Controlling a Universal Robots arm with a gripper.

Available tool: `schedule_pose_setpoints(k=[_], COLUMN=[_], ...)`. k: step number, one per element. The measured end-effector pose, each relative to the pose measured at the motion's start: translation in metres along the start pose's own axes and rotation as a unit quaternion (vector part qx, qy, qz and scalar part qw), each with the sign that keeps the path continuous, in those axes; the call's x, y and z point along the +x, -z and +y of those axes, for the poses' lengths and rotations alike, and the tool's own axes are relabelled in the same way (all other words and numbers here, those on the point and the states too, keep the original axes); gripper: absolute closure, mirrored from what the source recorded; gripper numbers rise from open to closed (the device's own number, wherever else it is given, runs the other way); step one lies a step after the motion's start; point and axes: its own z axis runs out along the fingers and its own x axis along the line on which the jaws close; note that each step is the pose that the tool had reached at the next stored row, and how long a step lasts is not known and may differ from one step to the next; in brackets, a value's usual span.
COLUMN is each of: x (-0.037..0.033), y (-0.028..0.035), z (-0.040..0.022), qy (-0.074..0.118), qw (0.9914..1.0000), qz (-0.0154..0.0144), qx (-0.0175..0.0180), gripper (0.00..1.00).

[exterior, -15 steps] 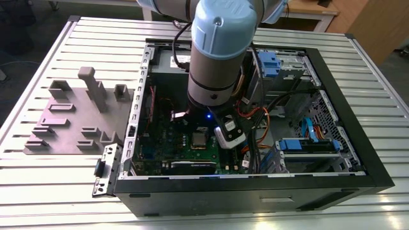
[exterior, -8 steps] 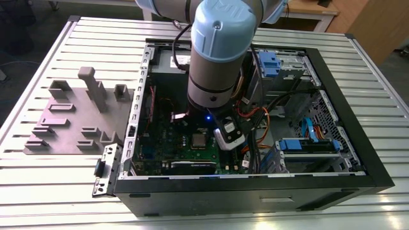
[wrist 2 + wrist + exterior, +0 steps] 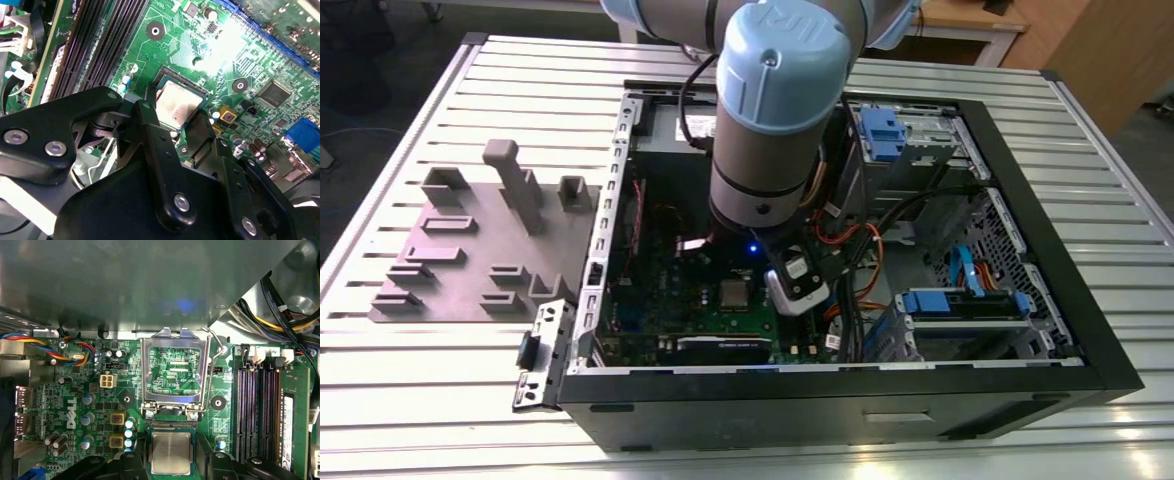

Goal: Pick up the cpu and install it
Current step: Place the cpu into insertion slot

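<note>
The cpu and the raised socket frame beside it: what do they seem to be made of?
The cpu: its top looks like silver-grey metal with a dull, matte sheen. The material of its rim is unclear. The socket frame: apparently thin stamped steel, bright and glossy, with glinting edges. Its open centre shows the green motherboard.

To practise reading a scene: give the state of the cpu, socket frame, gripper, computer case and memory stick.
cpu: lying flat in the socket
socket frame: swung up, open
gripper: low over the cpu
computer case: on its side, panel off
memory stick: seated in its slot
</note>
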Motion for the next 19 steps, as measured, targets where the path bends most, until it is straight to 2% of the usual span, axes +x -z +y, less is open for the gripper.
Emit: schedule_pose_setpoints(k=[13, 19], x=[-0.0001, -0.0001], y=[-0.0051, -0.0043], z=[-0.0003, -0.0001], qy=[0.000, 0.000], qw=[1.00000, 1.00000], qz=[0.0001, -0.0001], qx=[0.0002, -0.0002], gripper=[0.53, 0.53])
